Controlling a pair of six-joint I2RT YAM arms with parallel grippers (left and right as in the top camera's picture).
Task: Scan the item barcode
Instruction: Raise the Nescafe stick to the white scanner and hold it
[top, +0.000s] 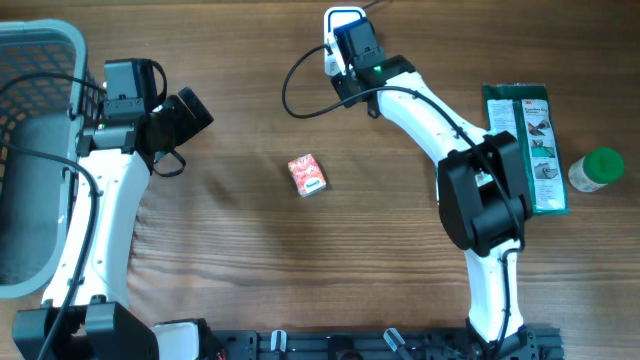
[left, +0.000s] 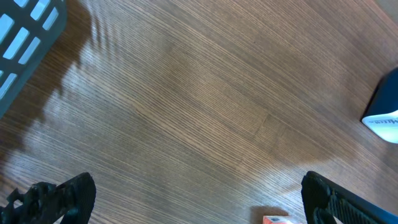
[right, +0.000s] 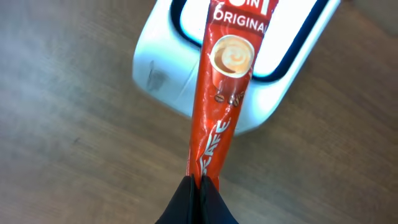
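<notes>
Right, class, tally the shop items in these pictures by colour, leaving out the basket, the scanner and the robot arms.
Red: 2, the small box and the coffee sachet.
Green: 2, the flat packet and the jar, counted by its green lid.
Total: 4.

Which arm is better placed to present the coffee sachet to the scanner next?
Right. The right fingers are shut on the red coffee sachet, held over the white scanner. The left fingers are open and empty above the table, away from the scanner.
</notes>
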